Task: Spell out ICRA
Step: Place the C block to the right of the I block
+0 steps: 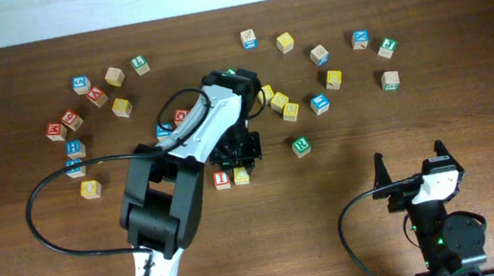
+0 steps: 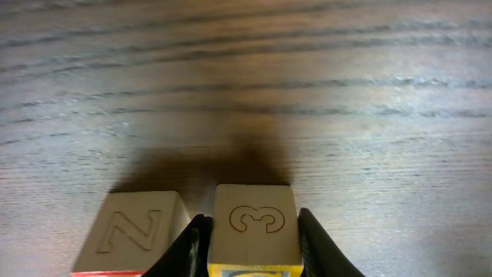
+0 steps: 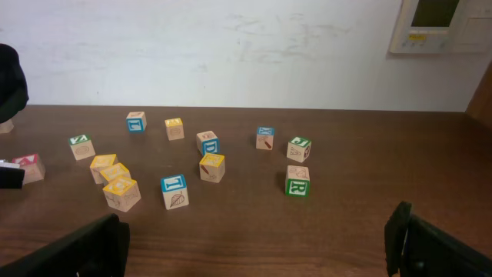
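Note:
My left gripper (image 1: 240, 169) reaches down at the table's middle and is shut on the yellow C cube (image 1: 241, 176). In the left wrist view its black fingers (image 2: 319, 246) press both sides of that cube (image 2: 254, 227), whose near side bears an engraved 3. Directly left of it stands the red I cube (image 1: 222, 178) (image 2: 131, 235), a finger's width away. The green R cube (image 1: 301, 147) (image 3: 297, 185) lies alone to the right. I cannot make out which red cube is the A. My right gripper (image 1: 409, 162) (image 3: 257, 254) hovers open at the front right, holding nothing.
Loose letter cubes lie scattered at the back left (image 1: 87, 102), behind the left arm around the centre (image 1: 286, 105), and at the back right (image 1: 374, 43). Black cables (image 1: 38, 201) loop from both arm bases. A white wall stands beyond the table's far edge.

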You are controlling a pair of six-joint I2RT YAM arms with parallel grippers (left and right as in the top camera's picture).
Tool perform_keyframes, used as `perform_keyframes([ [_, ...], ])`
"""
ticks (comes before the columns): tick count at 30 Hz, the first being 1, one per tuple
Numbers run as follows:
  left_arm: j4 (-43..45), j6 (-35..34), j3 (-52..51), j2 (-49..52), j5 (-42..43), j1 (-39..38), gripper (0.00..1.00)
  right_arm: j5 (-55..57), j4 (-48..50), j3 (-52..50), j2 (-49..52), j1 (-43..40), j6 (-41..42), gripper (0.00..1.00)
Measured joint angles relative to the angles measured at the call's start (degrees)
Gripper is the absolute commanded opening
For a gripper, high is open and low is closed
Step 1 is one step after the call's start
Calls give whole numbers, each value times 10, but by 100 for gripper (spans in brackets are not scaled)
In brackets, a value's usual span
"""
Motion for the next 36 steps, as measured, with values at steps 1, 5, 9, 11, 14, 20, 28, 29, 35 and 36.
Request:
perform_keyframes([
  [1, 0, 0, 0, 0, 0, 2, 33, 0, 0, 0, 0, 0, 0, 98],
  [5, 0, -2, 0, 0, 0, 2, 36, 0, 0, 0, 0, 0, 0, 98],
  [9, 0, -4, 0, 0, 0, 2, 24, 0, 0, 0, 0, 0, 0, 98],
  [11, -2, -6, 0, 0, 0, 2, 23, 0, 0, 0, 0, 0, 0, 98],
  [14, -12, -6, 0, 0, 0, 2, 28, 0, 0, 0, 0, 0, 0, 98],
  [20, -13, -8, 0, 0, 0, 2, 40, 0, 0, 0, 0, 0, 0, 98],
  [28, -66, -2, 125, 1, -2, 14, 41, 0, 0, 0, 0, 0, 0, 98],
  [29, -85, 1, 163, 1, -7, 22, 41, 0, 0, 0, 0, 0, 0, 98],
  [35, -153, 11, 325, 0, -86, 110, 99, 0, 0, 0, 0, 0, 0, 98],
  [36, -151, 12, 325, 0, -92, 123, 99, 0, 0, 0, 0, 0, 0, 98],
])
